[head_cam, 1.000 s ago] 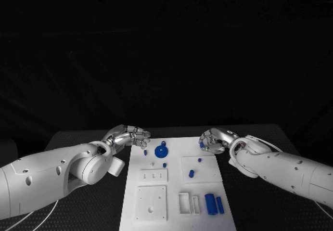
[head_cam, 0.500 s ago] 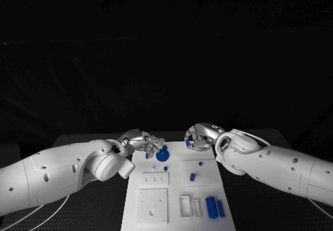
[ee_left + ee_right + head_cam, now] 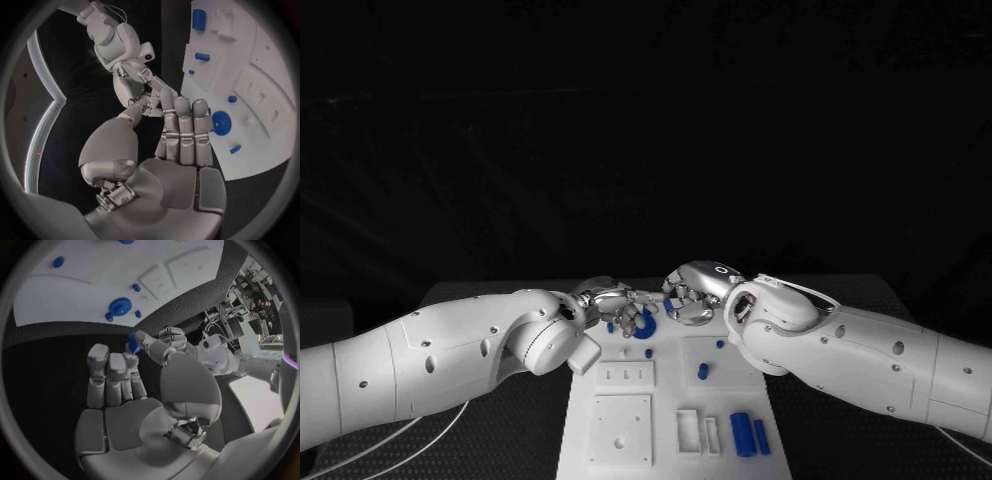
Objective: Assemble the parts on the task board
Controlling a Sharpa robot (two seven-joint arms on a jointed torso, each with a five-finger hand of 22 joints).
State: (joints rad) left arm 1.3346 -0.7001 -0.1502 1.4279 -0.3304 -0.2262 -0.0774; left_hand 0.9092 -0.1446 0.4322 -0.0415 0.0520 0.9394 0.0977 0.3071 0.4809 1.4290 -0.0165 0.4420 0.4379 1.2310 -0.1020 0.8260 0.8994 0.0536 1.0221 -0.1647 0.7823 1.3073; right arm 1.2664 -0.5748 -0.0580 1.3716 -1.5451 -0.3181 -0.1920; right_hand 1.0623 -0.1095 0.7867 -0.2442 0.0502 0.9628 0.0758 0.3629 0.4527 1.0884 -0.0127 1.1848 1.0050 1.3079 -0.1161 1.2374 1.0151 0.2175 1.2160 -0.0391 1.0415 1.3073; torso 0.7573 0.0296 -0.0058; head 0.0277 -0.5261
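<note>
My right hand (image 3: 689,296) is pinching a small blue part (image 3: 132,342) at its fingertips, and it is now meeting my left hand (image 3: 609,299) right above the far end of the task board (image 3: 625,420); a second ago both hands were standing apart at the board's two far corners, so they have been swinging inward toward each other. My left hand is reaching across with its fingers curled toward that blue part, though I cannot tell whether it is actually gripping the part or only touching it. I am reading this as a hand-over or a regrasp in mid-air, so the part is being readied and is not yet seated anywhere. Just below the hands the round blue disc (image 3: 643,323) is sitting on the board, with small blue pegs (image 3: 704,371) standing further toward me and two blue cylinders (image 3: 740,433) lying by the near right corner beside a white slotted block (image 3: 687,428). The board is lying on a black, finely textured surface (image 3: 848,440), and behind it the room is staying dark, with nothing to make out.
</note>
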